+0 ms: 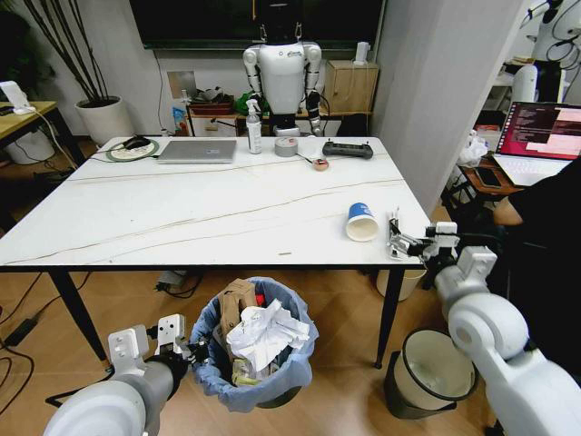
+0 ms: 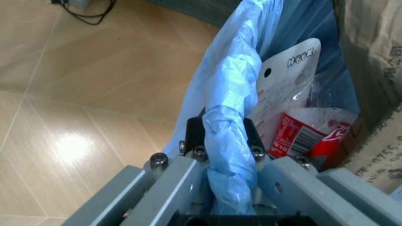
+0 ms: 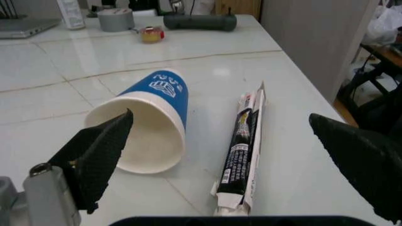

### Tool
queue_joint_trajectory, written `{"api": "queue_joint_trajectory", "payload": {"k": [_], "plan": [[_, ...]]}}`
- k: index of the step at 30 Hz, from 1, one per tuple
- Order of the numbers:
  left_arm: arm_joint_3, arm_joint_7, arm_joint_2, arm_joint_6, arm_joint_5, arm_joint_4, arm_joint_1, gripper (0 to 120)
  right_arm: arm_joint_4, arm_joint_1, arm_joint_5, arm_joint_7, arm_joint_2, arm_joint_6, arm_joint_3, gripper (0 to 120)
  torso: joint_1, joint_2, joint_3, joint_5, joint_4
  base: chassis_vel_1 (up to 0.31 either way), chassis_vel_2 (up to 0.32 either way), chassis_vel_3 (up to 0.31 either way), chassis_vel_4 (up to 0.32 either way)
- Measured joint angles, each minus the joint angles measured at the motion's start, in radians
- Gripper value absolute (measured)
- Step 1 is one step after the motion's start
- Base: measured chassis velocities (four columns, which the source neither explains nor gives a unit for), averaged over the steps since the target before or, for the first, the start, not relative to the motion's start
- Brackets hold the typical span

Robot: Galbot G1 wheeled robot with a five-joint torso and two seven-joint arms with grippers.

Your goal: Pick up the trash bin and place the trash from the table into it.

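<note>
The trash bin (image 1: 263,363), lined with a light-blue bag, sits low in front of the table (image 1: 182,209). It holds torn cardboard (image 1: 234,304), crumpled white paper (image 1: 266,331) and a red-labelled bottle (image 2: 308,134). My left gripper (image 1: 198,350) is shut on the bin's bag-covered rim (image 2: 226,136). A blue paper cup (image 1: 361,222) lies on its side near the table's front right corner. A rolled black-and-white wrapper (image 3: 242,150) lies beside the cup (image 3: 148,125). My right gripper (image 3: 220,115) hovers open just short of both, with the wrapper between its spread fingers (image 3: 94,155).
At the table's far edge are a laptop (image 1: 197,150), spray bottle (image 1: 254,127), tape roll (image 1: 286,145), a black handset (image 1: 347,150) and a small roll of tape. A black-rimmed cream bin (image 1: 431,368) stands on the floor at right. A person's arm (image 1: 545,218) shows beside it.
</note>
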Motion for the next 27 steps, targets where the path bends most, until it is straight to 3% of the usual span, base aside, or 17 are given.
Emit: {"api": "queue_joint_trajectory", "payload": {"k": [10,27], "plan": [[0.001,-0.001,-0.002,0.000,0.001,0.000,0.000,0,-0.116,0.086,-0.007,-0.003,0.014,0.001,-0.066,100,0.000,0.000,0.000,0.0003,-0.0007,-0.007,-0.010,0.002,0.003],[-0.005,-0.003,-0.007,0.000,0.004,0.000,-0.001,0,-0.156,0.145,0.008,0.001,0.030,0.007,-0.132,100,0.000,0.000,0.000,0.0000,-0.0006,0.000,0.000,0.000,0.000]]}}
